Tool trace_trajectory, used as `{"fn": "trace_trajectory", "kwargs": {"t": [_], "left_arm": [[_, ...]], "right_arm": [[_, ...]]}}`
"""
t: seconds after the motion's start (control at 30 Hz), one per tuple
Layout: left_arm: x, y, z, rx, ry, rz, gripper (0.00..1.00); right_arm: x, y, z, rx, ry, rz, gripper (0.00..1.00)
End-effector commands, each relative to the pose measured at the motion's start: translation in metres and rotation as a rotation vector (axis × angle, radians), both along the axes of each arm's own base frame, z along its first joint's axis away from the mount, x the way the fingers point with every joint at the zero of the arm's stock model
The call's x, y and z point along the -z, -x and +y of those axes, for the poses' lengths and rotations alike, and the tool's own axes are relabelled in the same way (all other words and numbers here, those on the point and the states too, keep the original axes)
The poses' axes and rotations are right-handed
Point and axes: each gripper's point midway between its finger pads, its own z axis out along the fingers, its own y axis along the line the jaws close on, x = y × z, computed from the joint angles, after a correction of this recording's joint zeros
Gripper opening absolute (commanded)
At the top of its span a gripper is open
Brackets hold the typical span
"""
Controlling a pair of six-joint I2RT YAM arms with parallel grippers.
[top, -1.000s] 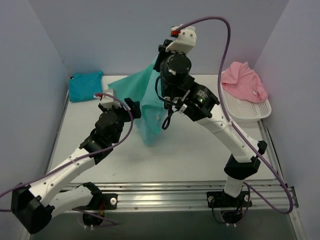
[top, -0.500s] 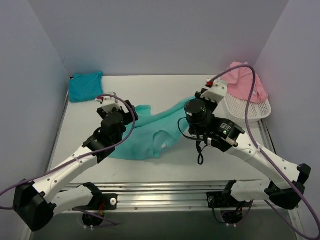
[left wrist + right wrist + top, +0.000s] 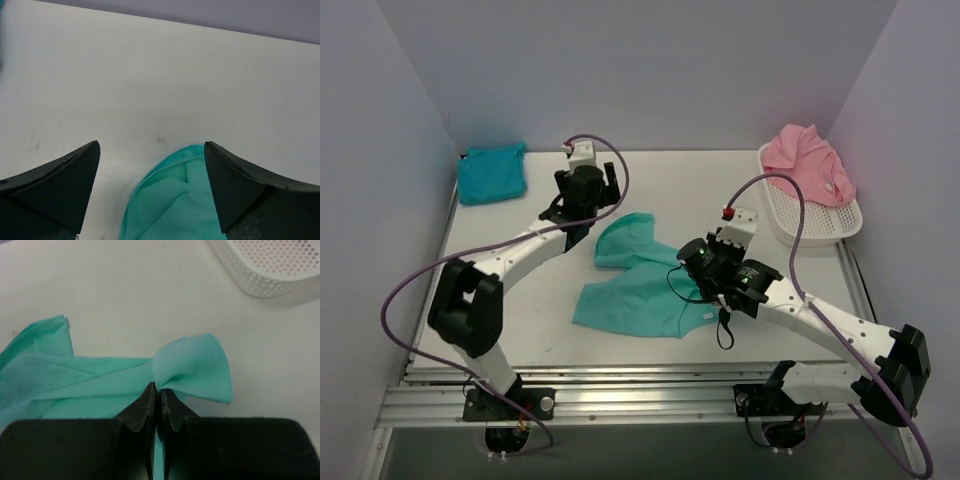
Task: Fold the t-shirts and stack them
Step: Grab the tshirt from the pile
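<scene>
The sea-green t-shirt (image 3: 635, 285) lies rumpled on the middle of the counter (image 3: 740, 190), between the two arms. It is partly spread, with one lobe reaching toward the far side and a broader part lying toward the near edge.

The right pincer (image 3: 157, 390) is pressed together on a pinch of this shirt. In the right wrist view the two dark fingertips meet on a gathered fold, and a small flap with a stitched hem fans out just past them (the rest of the cloth trails off to the left of that view in loose creases). From above, the right arm reaches in low over the shirt's right side, and its wrist covers the spot where the cloth is gripped.

The left pincer (image 3: 151, 147) stands wide apart and holds nothing. It hangs over bare counter by the shirt's far lobe, whose rounded tip shows low between the two fingers (image 3: 65, 180) in the left wrist view. The fingers do not touch the cloth.

The darker turquoise-blue t-shirt (image 3: 492, 172) sits as a compact bundle in the far left corner, well apart from both arms. The pink t-shirt (image 3: 805, 160) is heaped in the white mesh basket (image 3: 820, 232) at the far right, spilling over its far end.
</scene>
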Motion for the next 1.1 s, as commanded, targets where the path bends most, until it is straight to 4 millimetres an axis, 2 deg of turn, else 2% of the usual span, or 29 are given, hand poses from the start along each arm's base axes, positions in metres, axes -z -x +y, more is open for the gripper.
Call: {"fn": "trace_trajectory", "kwargs": {"t": [0.0,0.03,0.07,0.1,0.13,0.17,0.2,0.23,0.27,0.3,0.37,0.5,0.67,0.7,0.9,1.07], "left_arm": [[0.010,-0.029,-0.041,0.135,-0.002,0.027,0.94],[0.000,-0.040,-0.052,0.160,0.012,0.004,0.94],[0.006,-0.046,-0.060,0.185,0.010,0.017,0.94],[0.028,-0.052,-0.071,0.226,-0.013,0.055,0.94],[0.032,-0.057,-0.077,0.246,-0.022,0.063,0.94],[0.027,-0.064,-0.084,0.266,-0.032,0.075,0.94],[0.052,-0.070,-0.090,0.295,-0.068,0.125,0.94],[0.058,-0.073,-0.095,0.312,-0.081,0.147,0.94],[0.053,-0.079,-0.098,0.324,-0.092,0.163,0.94],[0.078,-0.081,-0.102,0.347,-0.116,0.211,0.94],[0.096,-0.084,-0.108,0.371,-0.128,0.253,0.94],[0.118,-0.079,-0.118,0.432,-0.118,0.292,0.94],[0.136,-0.064,-0.124,0.493,-0.099,0.341,0.94],[0.145,-0.059,-0.123,0.503,-0.099,0.359,0.94],[0.162,-0.050,-0.138,0.569,-0.082,0.377,0.94],[0.165,-0.051,-0.149,0.593,-0.067,0.365,0.94]], "right_arm": [[0.023,0.001,0.027,-0.076,-0.125,0.040,0.00],[0.031,0.001,0.030,-0.081,-0.119,0.058,0.00],[0.036,0.002,0.033,-0.090,-0.117,0.070,0.00],[0.041,0.004,0.037,-0.103,-0.111,0.082,0.00],[0.046,0.004,0.038,-0.104,-0.108,0.095,0.00],[0.048,0.005,0.039,-0.104,-0.104,0.099,0.00],[0.050,0.006,0.039,-0.104,-0.101,0.101,0.00],[0.051,0.007,0.038,-0.102,-0.099,0.101,0.00],[0.052,0.007,0.038,-0.101,-0.100,0.100,0.00],[0.051,0.008,0.039,-0.105,-0.105,0.097,0.00],[0.049,0.008,0.038,-0.104,-0.106,0.089,0.00],[0.044,0.006,0.036,-0.097,-0.095,0.081,0.00],[0.043,0.005,0.034,-0.088,-0.082,0.076,0.00],[0.044,0.005,0.034,-0.088,-0.082,0.076,0.00],[0.052,0.003,0.038,-0.090,-0.073,0.090,0.00],[0.056,0.005,0.037,-0.086,-0.069,0.097,0.00]]}}
